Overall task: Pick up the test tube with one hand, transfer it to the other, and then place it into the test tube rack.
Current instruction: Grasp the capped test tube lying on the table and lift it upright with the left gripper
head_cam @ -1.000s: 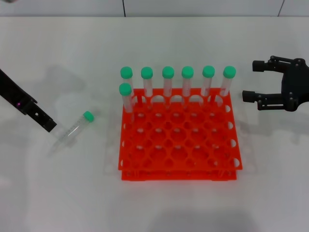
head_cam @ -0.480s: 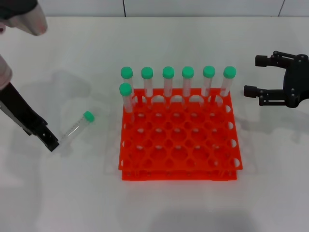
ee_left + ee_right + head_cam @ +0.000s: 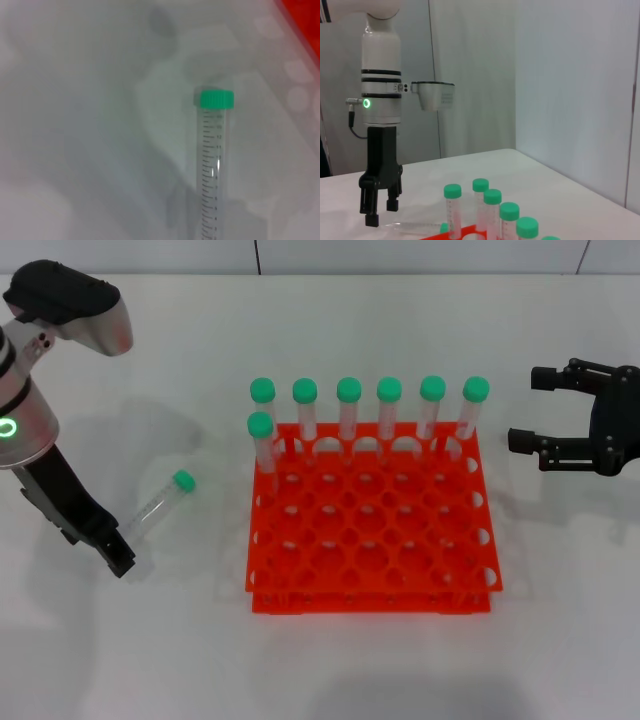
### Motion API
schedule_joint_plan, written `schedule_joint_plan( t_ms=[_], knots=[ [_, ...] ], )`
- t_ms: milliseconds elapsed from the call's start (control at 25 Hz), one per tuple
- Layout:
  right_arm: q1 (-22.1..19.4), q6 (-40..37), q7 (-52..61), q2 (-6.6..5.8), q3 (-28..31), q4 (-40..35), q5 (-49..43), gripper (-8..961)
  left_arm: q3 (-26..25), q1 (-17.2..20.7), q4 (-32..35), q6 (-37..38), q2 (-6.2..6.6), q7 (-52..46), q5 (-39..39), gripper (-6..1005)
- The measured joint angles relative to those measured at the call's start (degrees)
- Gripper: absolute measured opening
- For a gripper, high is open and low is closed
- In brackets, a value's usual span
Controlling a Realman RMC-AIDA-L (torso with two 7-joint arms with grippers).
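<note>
Left gripper (image 3: 118, 558) sits low over the table (image 3: 160, 640) at about 9 o'clock from the test tube rack (image 3: 370, 525), pointing down on its silver-white arm with the green light lit. In the right wrist view its fingers (image 3: 366, 201) stand wide open with nothing between them, tips just above the tube's bottom end.

Test tube (image 3: 157, 505) lies flat on the table, apart from the rack, green cap pointing toward 1 o'clock, clear end toward 7 o'clock right at the left gripper. Left wrist view shows it lengthwise with the graduation marks readable; not gripped.

Rack is mid-table, orange-red. Seven capped tubes (image 3: 348, 405) stand upright in it: six along the 12 o'clock row, one more in the next row at the 9 o'clock end. Remaining holes open.

Right gripper (image 3: 530, 408) hangs at 3 o'clock from the rack, well apart from it, jaws spread wide toward the rack, holding nothing.
</note>
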Motion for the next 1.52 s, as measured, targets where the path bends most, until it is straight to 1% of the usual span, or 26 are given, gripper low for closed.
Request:
schedule_joint_plan(
  t_ms=[480, 640, 1000, 1200, 1440, 1520],
  knots=[
    [-0.33, -0.06, 0.0, 0.22, -0.31, 0.01, -0.11, 853, 0.63, 1.11, -1.08, -3.91, -0.35, -0.38, 0.06, 730],
    [-0.4, -0.06, 0.0, 0.27, -0.44, 0.01, -0.08, 853, 0.75, 1.33, -1.32, -5.11, -0.86, -0.35, 0.06, 717],
    [-0.79, -0.11, 0.02, 0.47, -0.48, 0.04, 0.03, 853, 0.8, 1.49, -2.25, -7.4, -1.42, -0.23, 0.05, 689],
    [-0.69, -0.09, 0.0, 0.76, -0.54, 0.04, -0.19, 854, 0.8, 1.49, -2.29, -7.81, -1.59, -0.21, 0.05, 493],
    [-0.78, 0.0, 0.0, 0.82, -0.54, 0.04, -0.14, 854, 0.79, 1.36, -3.39, -9.05, -1.56, -0.27, 0.09, 457],
    [-0.73, 0.08, 0.0, 0.82, -0.54, 0.03, -0.13, 854, 0.8, 1.18, -3.47, -9.3, -1.58, -0.3, 0.07, 322]
  ],
)
